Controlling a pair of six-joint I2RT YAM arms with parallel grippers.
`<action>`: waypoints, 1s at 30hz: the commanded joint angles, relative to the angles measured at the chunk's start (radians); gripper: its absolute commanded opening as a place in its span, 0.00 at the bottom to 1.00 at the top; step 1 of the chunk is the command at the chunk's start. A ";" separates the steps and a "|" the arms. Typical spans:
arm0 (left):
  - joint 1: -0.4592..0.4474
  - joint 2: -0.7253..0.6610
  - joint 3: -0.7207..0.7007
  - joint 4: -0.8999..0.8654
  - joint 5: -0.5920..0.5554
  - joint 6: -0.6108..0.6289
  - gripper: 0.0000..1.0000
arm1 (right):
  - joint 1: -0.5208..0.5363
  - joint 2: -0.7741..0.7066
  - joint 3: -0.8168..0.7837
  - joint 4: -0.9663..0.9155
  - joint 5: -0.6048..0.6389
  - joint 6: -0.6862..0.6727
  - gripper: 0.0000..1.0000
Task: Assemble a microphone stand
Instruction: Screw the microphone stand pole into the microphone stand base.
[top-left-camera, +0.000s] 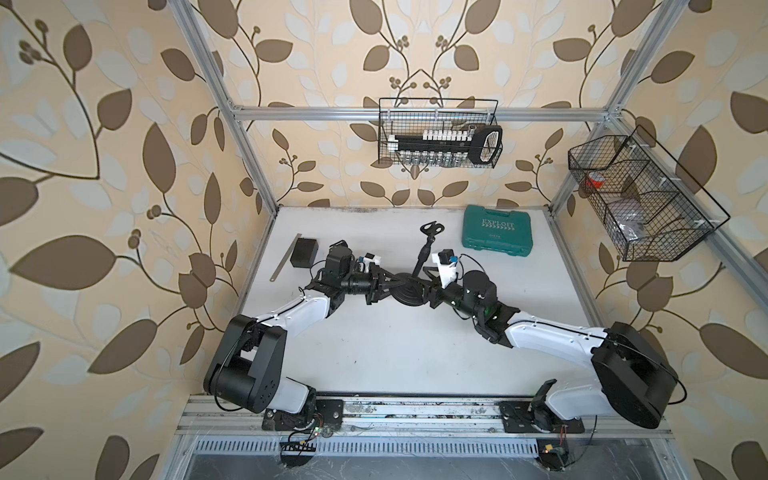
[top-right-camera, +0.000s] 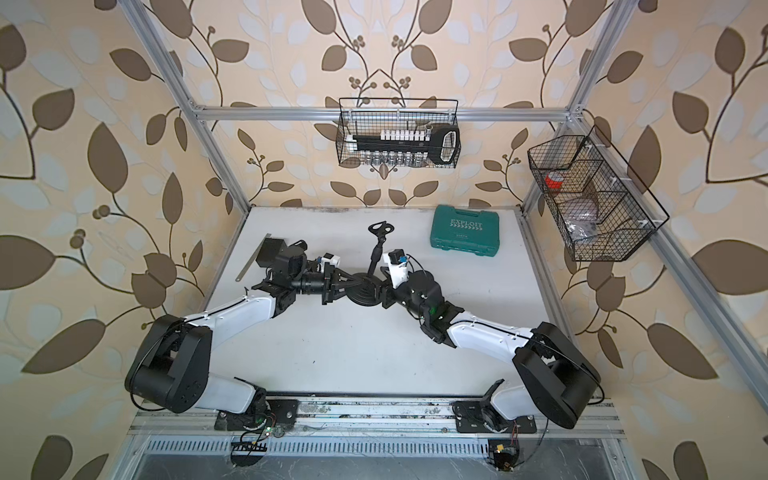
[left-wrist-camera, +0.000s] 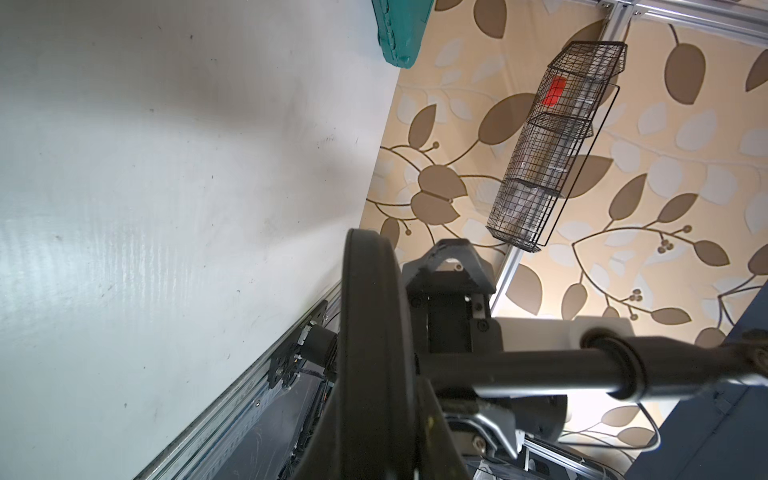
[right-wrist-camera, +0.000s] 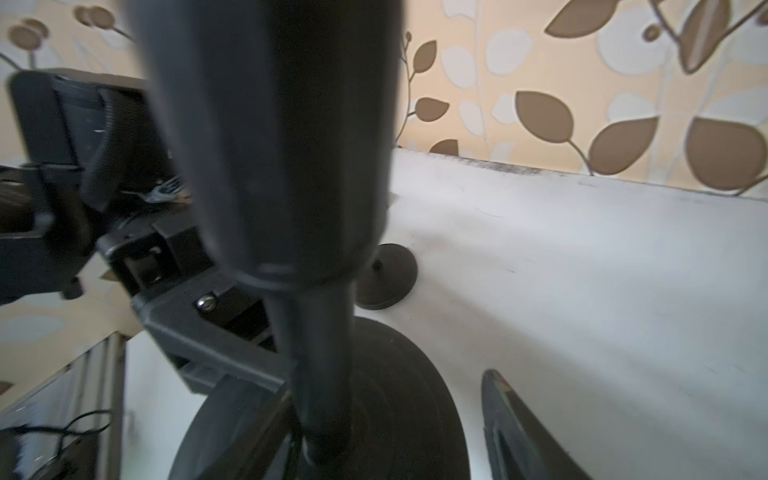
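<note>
Leaf-patterned beige wallpaper closes three sides of a white table (top-left-camera: 395, 353) framed by aluminium posts. Toward the front, a broad stretch of white surface lies between the two arms and the front aluminium rail (top-left-camera: 415, 409). The back half is tighter, with things near both side edges.

Held up above mid-table is the microphone stand. Its round black base (top-left-camera: 409, 293) carries a slim black pole (top-left-camera: 423, 255) that rises to a black clip (top-left-camera: 431, 227). The left gripper (top-left-camera: 392, 286) comes in from the left, its fingers pinched nearly together on the rim of the base, which the left wrist view shows edge-on (left-wrist-camera: 374, 332). The right gripper (top-left-camera: 423, 286) reaches in from the opposite side. In the right wrist view its fingers stand parted on either side of the pole (right-wrist-camera: 316, 374), and one finger (right-wrist-camera: 523, 432) is clear of it with table showing between.

A matte black box (top-left-camera: 304, 251) and a thin grey metal strip (top-left-camera: 286, 258) lie by the left edge. A teal plastic tool case (top-left-camera: 497, 235) sits near the back right corner, with "EXPLOIT" in pale letters on its lid; the smaller print beneath is too small to read. A black wire basket (top-left-camera: 438, 133) hangs on the back rail, and another black mesh basket (top-left-camera: 640, 199) hangs along the right frame.
</note>
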 joint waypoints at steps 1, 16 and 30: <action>-0.004 -0.004 0.049 0.080 0.068 -0.004 0.00 | -0.088 -0.015 -0.021 0.052 -0.398 -0.091 0.67; -0.004 -0.021 0.069 -0.012 0.123 0.052 0.00 | -0.182 0.179 0.084 0.301 -0.673 -0.004 0.40; -0.004 -0.034 0.073 0.004 0.054 0.037 0.00 | 0.016 0.102 -0.017 0.202 0.044 0.018 0.00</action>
